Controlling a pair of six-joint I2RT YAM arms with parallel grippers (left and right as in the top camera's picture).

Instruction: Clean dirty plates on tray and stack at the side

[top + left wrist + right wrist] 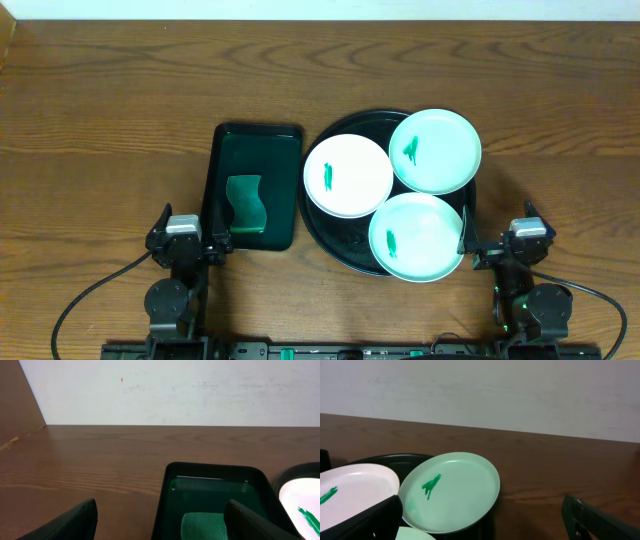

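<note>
The left gripper [188, 243] and right gripper [510, 250] stood open, empty. The plates [435, 150] overlapped on the tray [335, 245] (some overhanging its rim), so lifting one could tip another.

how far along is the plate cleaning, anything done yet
Done: nothing. The white plate, far mint plate and near mint plate all sit on the black tray, each with a green smear; no stack beside it. In hand: nothing; left gripper and right gripper hang open and empty. Left: wipe all three, probably with the sponge in the green tray, then stack them.
</note>
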